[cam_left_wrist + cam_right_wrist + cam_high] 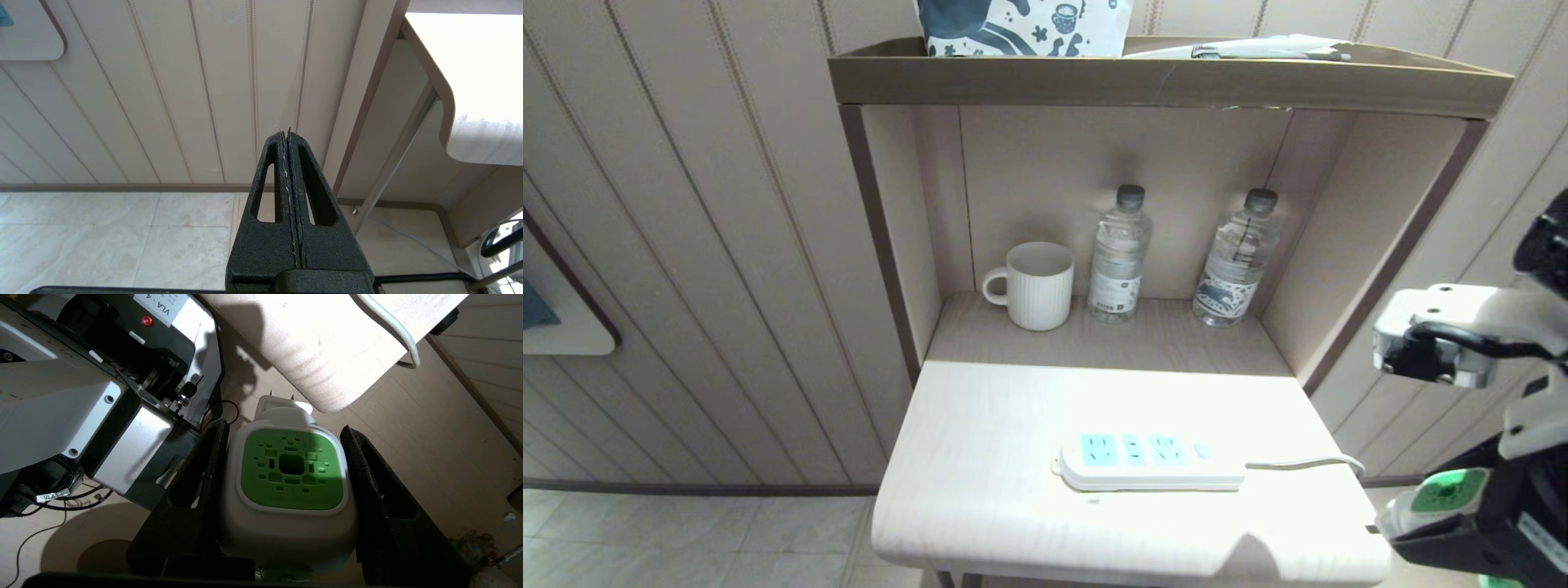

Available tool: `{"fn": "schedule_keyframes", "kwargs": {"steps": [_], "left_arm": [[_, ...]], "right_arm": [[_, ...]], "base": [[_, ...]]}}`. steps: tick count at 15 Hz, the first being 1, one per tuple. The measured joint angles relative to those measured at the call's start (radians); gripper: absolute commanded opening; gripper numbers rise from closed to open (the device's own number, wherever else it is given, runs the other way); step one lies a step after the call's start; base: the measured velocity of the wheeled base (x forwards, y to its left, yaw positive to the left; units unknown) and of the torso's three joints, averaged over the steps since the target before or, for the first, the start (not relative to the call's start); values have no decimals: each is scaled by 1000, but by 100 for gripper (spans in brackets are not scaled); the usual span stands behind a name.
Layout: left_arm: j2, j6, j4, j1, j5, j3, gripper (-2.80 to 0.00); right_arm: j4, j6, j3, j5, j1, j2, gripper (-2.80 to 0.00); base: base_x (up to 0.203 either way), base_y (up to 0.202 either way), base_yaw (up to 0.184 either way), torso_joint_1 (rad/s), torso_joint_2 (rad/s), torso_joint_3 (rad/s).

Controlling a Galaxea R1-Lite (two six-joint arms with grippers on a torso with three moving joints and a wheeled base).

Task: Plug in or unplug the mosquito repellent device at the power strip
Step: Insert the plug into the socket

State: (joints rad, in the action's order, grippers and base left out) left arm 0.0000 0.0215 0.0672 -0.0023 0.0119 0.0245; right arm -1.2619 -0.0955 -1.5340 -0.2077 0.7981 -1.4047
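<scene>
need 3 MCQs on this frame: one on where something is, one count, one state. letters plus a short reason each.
1. Where is the mosquito repellent device?
A. plugged into the power strip
B. between the right hand's fingers, off the table's right edge
C. on the shelf beside the mug

2. How many clear water bottles stand on the shelf?
A. one
B. two
C. three

3. What state are the power strip's sockets in?
A. all empty
B. one holds a plug
C. covered by a cloth

Answers
1. B: the right hand grips the device's sides, prongs free.
2. B: one water bottle and a second water bottle stand right of the mug.
3. A: the power strip shows bare blue faces.
</scene>
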Motion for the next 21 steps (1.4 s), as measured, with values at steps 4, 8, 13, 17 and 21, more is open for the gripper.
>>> {"fn": "schedule_keyframes", "kwargs": {"steps": [4, 8, 13, 17, 21], "left_arm": [[0, 0, 0, 0, 0, 0, -280], [0, 0, 0, -1, 0, 0, -280], [0, 0, 0, 0, 0, 0, -280], [0, 0, 0, -1, 0, 0, -280], [0, 0, 0, 0, 0, 0, -280]], "right_arm": [[37, -9, 14, 7, -18, -4, -280], [81, -9, 48, 32, -18, -4, -280], [122, -26, 72, 40, -15, 20, -280], [149, -20, 75, 20, -2, 52, -280], [180, -18, 105, -2, -2, 52, -280]], "base": [[0, 0, 0, 0, 0, 0], [0, 0, 0, 0, 0, 0], [0, 0, 0, 0, 0, 0], [0, 0, 0, 0, 0, 0], [0, 0, 0, 0, 0, 0]]}}
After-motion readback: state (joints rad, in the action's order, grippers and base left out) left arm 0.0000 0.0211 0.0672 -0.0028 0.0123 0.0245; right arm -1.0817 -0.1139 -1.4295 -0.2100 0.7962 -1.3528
